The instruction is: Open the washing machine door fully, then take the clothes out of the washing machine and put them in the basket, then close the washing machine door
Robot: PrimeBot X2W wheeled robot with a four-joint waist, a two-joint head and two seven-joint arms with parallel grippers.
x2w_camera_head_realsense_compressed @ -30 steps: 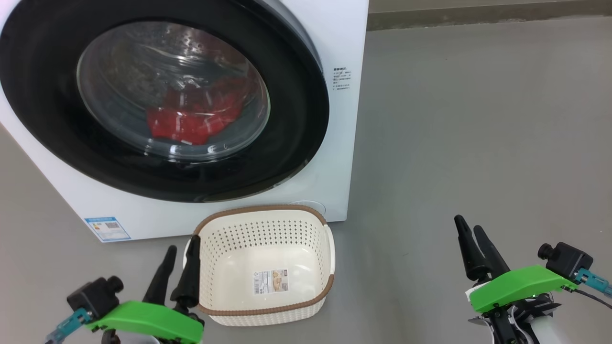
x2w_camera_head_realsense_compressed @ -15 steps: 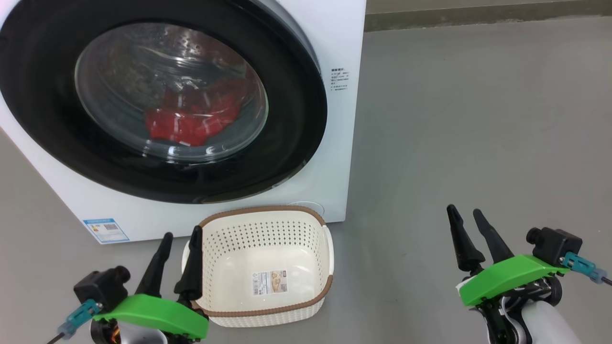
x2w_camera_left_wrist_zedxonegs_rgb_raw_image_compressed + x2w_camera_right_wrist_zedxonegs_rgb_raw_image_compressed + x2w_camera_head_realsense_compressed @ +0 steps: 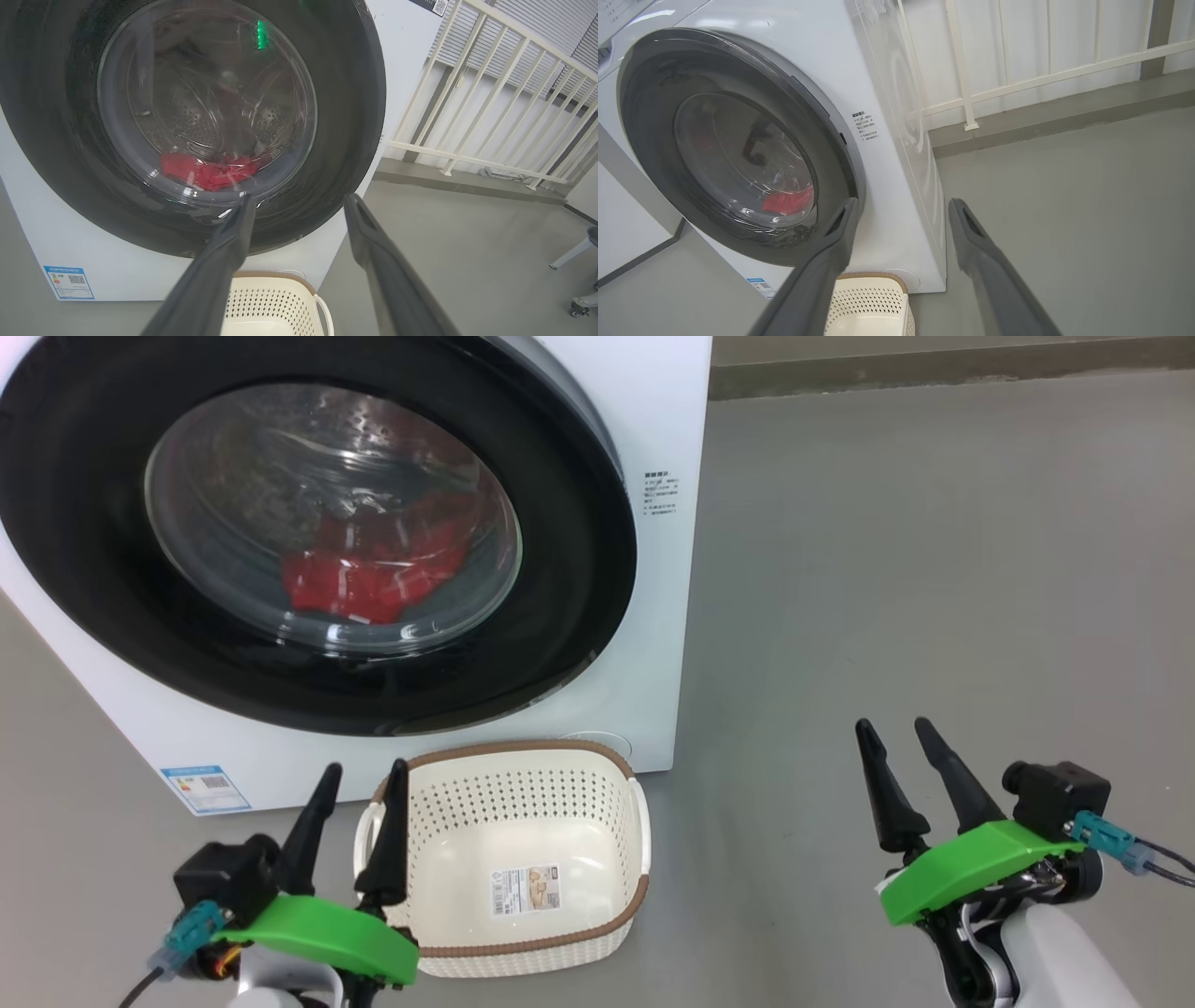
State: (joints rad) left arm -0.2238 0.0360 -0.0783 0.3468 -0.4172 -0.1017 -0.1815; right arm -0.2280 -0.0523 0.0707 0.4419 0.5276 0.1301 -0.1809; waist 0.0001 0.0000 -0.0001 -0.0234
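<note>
Grey smooth floor (image 3: 934, 569) runs under everything, with a white railing (image 3: 490, 93) behind, at the two o'clock corner of the left wrist view.

Start at your left. The left gripper (image 3: 366, 767) hangs low with its two dark fingers spread wide and nothing between them. From it, the large round washing machine door with the glossy black rim (image 3: 579, 579) lies at twelve o'clock, up and ahead, and it is shut flush against the big white front-loading washing machine (image 3: 672, 411). Behind the bulging glass, the bright red clothes (image 3: 364, 579) lie heaped at the drum's six o'clock; none are out yet.

The small cream perforated basket with the brown woven-look rim (image 3: 523, 749) stands on the floor at the door's six o'clock, just in front of the machine. It holds no clothes, with only a sticker (image 3: 526, 889) showing on its bottom. It sits at three o'clock of the left gripper, whose inner finger crosses the basket's white handle; you cannot tell whether they touch.

The right gripper (image 3: 892, 723) is well apart from the machine, fingers equally wide and holding nothing. The door lies at its ten o'clock. Its wrist view shows a small dark notch (image 3: 842, 138) at the rim's three o'clock, likely the pull point. The left gripper is nearer the door's face, but the right one seems to have the clearer line to that edge.
</note>
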